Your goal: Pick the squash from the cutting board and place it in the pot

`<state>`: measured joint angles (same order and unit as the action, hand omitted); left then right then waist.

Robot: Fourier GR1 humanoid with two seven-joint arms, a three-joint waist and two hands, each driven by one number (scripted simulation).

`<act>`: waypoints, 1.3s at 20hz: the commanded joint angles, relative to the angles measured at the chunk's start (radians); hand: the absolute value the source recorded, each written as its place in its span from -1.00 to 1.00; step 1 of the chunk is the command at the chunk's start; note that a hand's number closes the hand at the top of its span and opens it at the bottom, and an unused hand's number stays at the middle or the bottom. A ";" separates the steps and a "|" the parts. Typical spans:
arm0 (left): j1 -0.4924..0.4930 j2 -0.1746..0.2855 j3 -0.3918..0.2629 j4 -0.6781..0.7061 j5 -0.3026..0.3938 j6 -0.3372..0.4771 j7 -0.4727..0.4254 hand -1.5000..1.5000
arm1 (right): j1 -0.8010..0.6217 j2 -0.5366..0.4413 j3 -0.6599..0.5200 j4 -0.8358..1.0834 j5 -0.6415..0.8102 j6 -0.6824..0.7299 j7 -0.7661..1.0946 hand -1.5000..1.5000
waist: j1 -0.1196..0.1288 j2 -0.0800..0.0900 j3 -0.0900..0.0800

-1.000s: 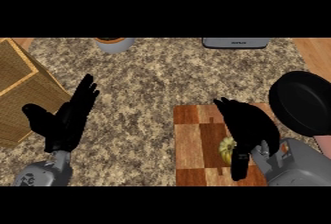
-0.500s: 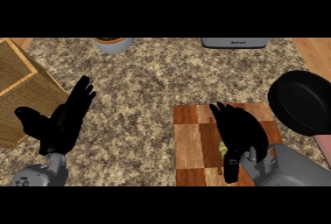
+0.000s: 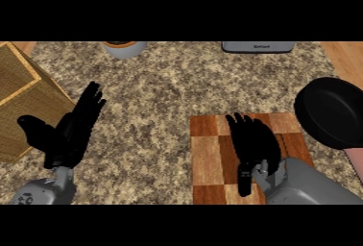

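On the speckled surface (image 3: pixel 177 96), the right robot hand (image 3: pixel 251 141) lies with fingers apart over the cutting board (image 3: pixel 209 153), apparently hiding the squash, probably firm, smooth and roll-prone, best wrapped round its middle; the pot (image 3: pixel 333 113) sits beside; the left robot hand (image 3: pixel 71 134) rests open.

The counter (image 3: pixel 170 91) is speckled stone in beige and brown. At the left lies a woven basket (image 3: pixel 21 105), cut by the edge. At the far edge stand a grey cup (image 3: pixel 126 48) and a grey appliance (image 3: pixel 257 46). At the far right runs light wood (image 3: pixel 346 60).
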<state>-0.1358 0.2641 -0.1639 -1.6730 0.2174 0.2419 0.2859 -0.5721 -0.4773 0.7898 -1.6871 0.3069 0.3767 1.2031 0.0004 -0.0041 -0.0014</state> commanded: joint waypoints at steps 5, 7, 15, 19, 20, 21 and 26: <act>0.011 0.013 0.028 0.026 0.008 -0.034 -0.023 0.00 | 0.028 0.038 -0.006 0.123 0.076 0.044 0.185 -1.00 | -0.001 0.004 0.000; 0.007 -0.007 0.016 0.032 -0.010 -0.016 -0.022 0.00 | 0.056 0.091 0.022 0.122 0.115 0.026 0.211 -1.00 | -0.003 0.003 0.000; 0.001 0.002 0.033 -0.013 0.003 -0.029 0.020 0.00 | 0.101 0.064 0.015 0.251 0.174 0.068 0.106 -1.00 | -0.001 0.003 0.001; -0.017 -0.020 0.028 -0.017 -0.001 -0.018 0.035 0.00 | 0.067 0.077 -0.032 0.240 0.157 0.145 0.141 -1.00 | -0.003 0.001 0.000; 0.030 -0.040 -0.019 -0.044 -0.045 0.006 0.017 0.00 | 0.098 0.133 0.004 0.270 0.181 0.112 0.179 -1.00 | 0.003 0.000 0.000; 0.019 0.005 0.041 -0.029 0.002 -0.044 0.023 0.00 | 0.115 0.078 -0.019 0.244 0.167 0.137 0.119 -1.00 | -0.001 0.001 0.000; -0.017 -0.059 0.010 0.064 -0.044 -0.013 -0.023 0.00 | 0.119 0.070 -0.045 0.265 0.177 0.173 0.096 -1.00 | -0.012 0.004 0.000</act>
<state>-0.1252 0.2341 -0.1512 -1.6724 0.1906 0.2217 0.2898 -0.4514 -0.3958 0.7686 -1.4251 0.4930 0.4387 1.1440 -0.0027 -0.0022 -0.0010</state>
